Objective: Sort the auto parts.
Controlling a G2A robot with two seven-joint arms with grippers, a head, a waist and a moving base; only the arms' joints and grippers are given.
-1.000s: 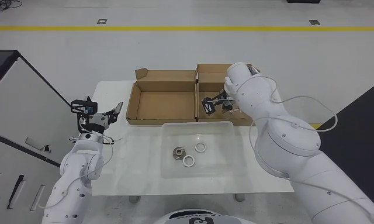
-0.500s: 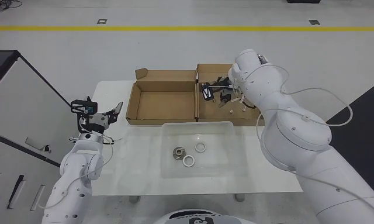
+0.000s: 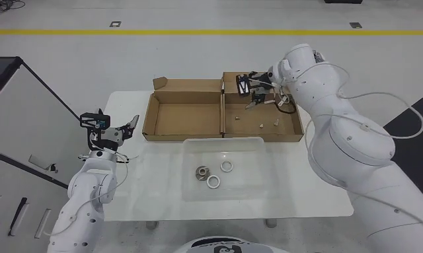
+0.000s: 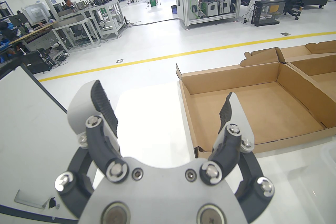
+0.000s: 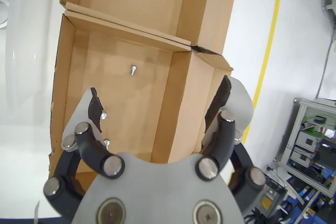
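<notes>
White tabletop (image 3: 149,187) carries everything; the clear bin (image 3: 192,150) at its near edge serves as the landmark. Beyond the bin's left half sits the left box (image 3: 184,119), bare inside. Beyond the bin's right half, touching the left one, is the right box (image 3: 250,129). The right tool (image 5: 158,84) hangs over the right box's side farthest from the bin, jaws spread and holding nothing. The left tool (image 4: 164,89) waits well off the bin's left side, likewise spread and empty. Inside the bin lie a metal hub (image 3: 200,172) and two white rings (image 3: 227,166); three small bolts (image 5: 133,70) lie in the right box.

Trouble seems likeliest at the bin. Its clear wall is hard to judge and could be clipped on entry. The flat rings may slide away from closing jaws. A hurried drop could also mix rings with bolts.
</notes>
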